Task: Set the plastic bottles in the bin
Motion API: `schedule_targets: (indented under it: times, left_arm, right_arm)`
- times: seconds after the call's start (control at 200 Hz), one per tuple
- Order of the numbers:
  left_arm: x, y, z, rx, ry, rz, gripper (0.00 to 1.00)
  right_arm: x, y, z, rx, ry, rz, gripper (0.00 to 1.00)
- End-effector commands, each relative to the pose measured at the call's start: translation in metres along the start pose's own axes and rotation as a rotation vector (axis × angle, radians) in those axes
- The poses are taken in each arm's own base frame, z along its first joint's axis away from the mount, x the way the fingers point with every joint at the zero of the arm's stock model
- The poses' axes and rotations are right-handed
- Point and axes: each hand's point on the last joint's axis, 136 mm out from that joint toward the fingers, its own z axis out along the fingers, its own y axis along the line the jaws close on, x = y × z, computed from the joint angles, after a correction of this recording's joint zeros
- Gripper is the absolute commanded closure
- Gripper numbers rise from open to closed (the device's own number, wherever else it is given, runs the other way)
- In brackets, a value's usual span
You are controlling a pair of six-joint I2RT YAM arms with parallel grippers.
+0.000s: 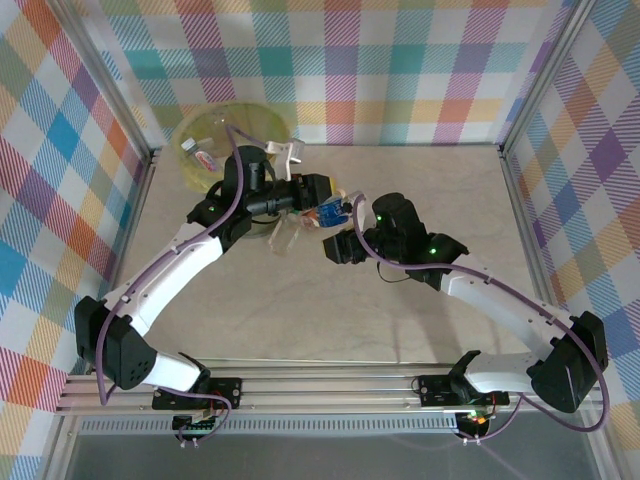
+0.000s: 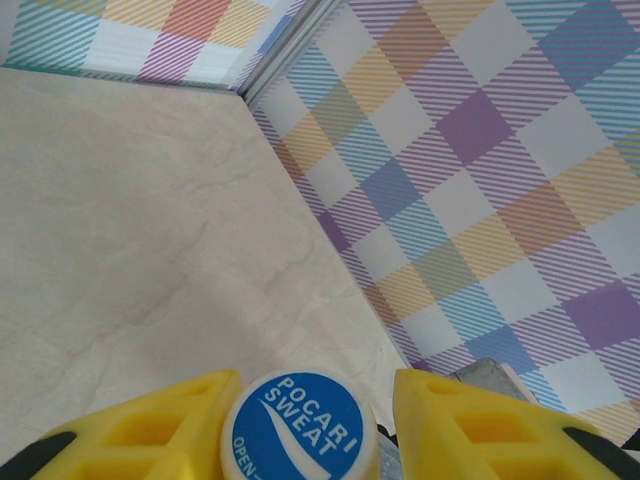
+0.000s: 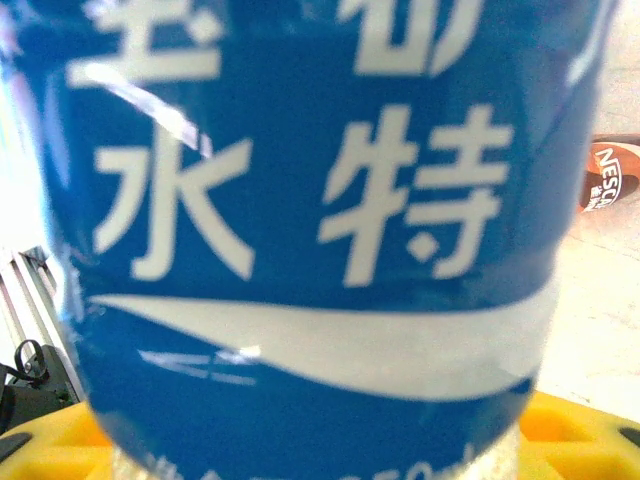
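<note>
A plastic bottle (image 1: pixel 330 213) with a blue label hangs above the table's middle, between both grippers. My left gripper (image 1: pixel 320 200) reaches it from the left. In the left wrist view its yellow fingers (image 2: pixel 150 430) flank the blue-and-white cap (image 2: pixel 298 425), the left finger touching it and the right one a sliver away. My right gripper (image 1: pixel 346 238) meets the bottle from the near right, and the blue label (image 3: pixel 300 200) sits between its yellow fingers (image 3: pixel 580 430). The pale-green bin (image 1: pixel 250 112) stands at the far left with a few bottles (image 1: pixel 200 155) inside.
A crushed clear bottle (image 1: pixel 280 236) lies on the table under my left forearm. Another bottle with a brown-red label (image 3: pixel 610 175) lies on the table beyond the held one. Checked walls close the cell on three sides, the right wall (image 2: pixel 480 150) well away from my left gripper.
</note>
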Motion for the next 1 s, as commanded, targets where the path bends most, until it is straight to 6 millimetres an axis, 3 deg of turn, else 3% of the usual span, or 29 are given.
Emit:
schedule_targets:
  times: [0.0, 0.335, 0.415, 0.49, 0.59, 0.78, 0.995]
  left_arm:
    - [0.000, -0.016, 0.001, 0.040, 0.016, 0.028, 0.56]
    - [0.000, -0.013, 0.001, 0.018, 0.022, 0.041, 0.81]
    - [-0.006, -0.014, -0.001, 0.001, 0.002, 0.056, 0.86]
    - [-0.013, -0.014, -0.006, -0.025, -0.021, 0.083, 0.89]
    - [-0.030, -0.011, -0.014, -0.095, -0.068, 0.132, 0.94]
    - [-0.071, 0.001, -0.039, -0.236, -0.190, 0.187, 1.00]
    - [-0.144, 0.010, -0.081, -0.372, -0.439, 0.241, 1.00]
  right_arm:
    - [-0.027, 0.015, -0.007, -0.039, -0.075, -0.041, 0.43]
    - [-0.028, 0.014, -0.004, -0.038, -0.074, -0.039, 0.40]
    - [-0.028, 0.014, -0.006, -0.033, -0.072, -0.036, 0.34]
    - [-0.028, 0.012, -0.008, -0.022, -0.073, -0.031, 0.17]
    - [-0.030, 0.012, -0.016, -0.011, -0.084, -0.022, 0.00]
    - [-0.037, 0.019, -0.038, -0.022, -0.122, -0.012, 0.00]
    - [-0.036, 0.016, -0.056, 0.010, -0.155, 0.011, 0.00]
